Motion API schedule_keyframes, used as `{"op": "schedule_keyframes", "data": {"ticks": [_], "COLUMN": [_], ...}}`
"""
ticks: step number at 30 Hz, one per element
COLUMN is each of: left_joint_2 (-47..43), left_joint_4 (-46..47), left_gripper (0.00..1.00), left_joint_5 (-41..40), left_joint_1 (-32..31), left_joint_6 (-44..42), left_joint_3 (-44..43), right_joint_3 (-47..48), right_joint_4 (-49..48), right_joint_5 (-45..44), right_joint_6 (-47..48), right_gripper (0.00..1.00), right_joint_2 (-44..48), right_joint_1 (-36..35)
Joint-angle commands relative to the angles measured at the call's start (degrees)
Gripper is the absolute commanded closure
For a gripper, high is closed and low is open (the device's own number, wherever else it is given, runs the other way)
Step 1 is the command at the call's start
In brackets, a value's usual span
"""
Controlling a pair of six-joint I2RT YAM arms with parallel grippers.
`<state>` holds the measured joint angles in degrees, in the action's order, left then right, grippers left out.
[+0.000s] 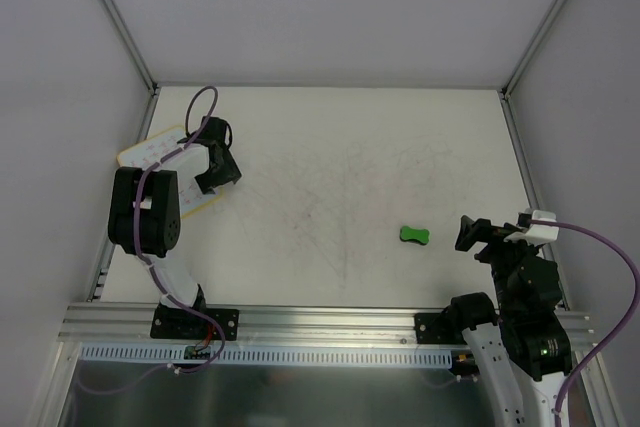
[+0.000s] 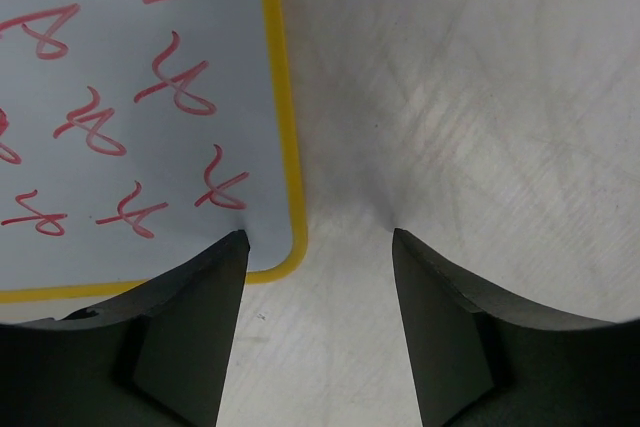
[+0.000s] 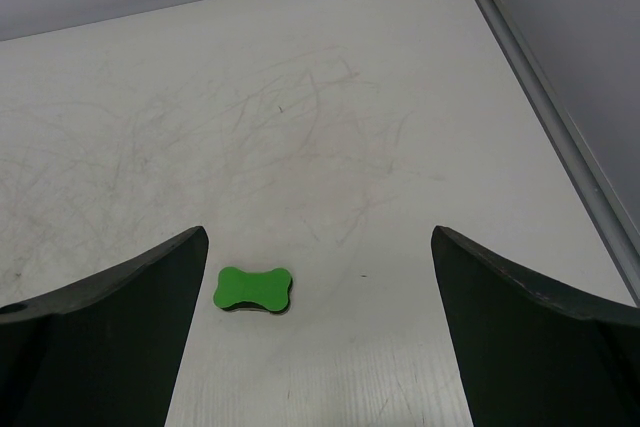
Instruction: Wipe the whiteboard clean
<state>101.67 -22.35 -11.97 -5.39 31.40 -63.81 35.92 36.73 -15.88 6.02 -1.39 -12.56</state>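
Closest to the lens are the two dark fingers of my left gripper (image 2: 318, 237). They are parted, with nothing clamped between them. One tip sits over the rounded near corner of the small flat white whiteboard (image 2: 120, 177), which has a thin yellow rim and is covered in red handwriting. The other tip is over the bare, scuffed white tabletop (image 2: 480, 97) just beside it. The board's yellow side edge runs up through the gap, away from me. In the overhead view the whiteboard lies flat at the far left of the table, under my left arm, and none of it is wiped yet.

My right gripper (image 3: 318, 232) is spread wide and holds nothing. The small green bone-shaped eraser (image 3: 254, 289) lies on the table ahead of it and well below. It is off-centre in the gap, nearer the left finger, and its long axis runs across from finger to finger. It is well apart from the whiteboard, across the table from it, so my right arm is clearly the nearer one to fetch it. I judge that going down to it and closing with the wrist turned as it is would pinch the eraser by its ends. Turning the wrist should give a better grip on its narrow waist.
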Motion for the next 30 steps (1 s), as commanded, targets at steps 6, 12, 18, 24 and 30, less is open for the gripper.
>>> {"op": "schedule_keyframes", "data": {"ticks": [6,12,18,24,30], "left_joint_2": [3.1,2.31,0.11,0.2,2.92], "left_joint_4": [-1.21,-1.29,-1.38,-1.47,-1.47], "left_gripper": [0.49,0.71,0.89,0.96,0.96], "left_joint_5": [3.17,9.05,10.56,13.99,15.57], "left_joint_1": [1.26,0.73,-6.54,-15.95,-28.96], "left_joint_6": [0.68,3.31,5.34,9.46,14.03], "left_joint_3": [0.18,2.8,5.62,6.07,3.0], "right_joint_3": [-0.06,-0.06,-0.06,-0.06,-0.15], "right_joint_4": [-1.66,-1.66,-1.66,-1.75,-1.66], "right_joint_5": [-2.23,-2.84,-3.28,-3.54,-3.99], "right_joint_6": [-0.66,-0.66,-0.75,-0.92,-0.92], "right_gripper": [0.01,0.01,0.01,0.01,0.01], "right_joint_2": [0.42,0.51,2.44,3.41,4.11], "right_joint_1": [-0.36,-0.36,-0.28,-0.28,-0.28]}}
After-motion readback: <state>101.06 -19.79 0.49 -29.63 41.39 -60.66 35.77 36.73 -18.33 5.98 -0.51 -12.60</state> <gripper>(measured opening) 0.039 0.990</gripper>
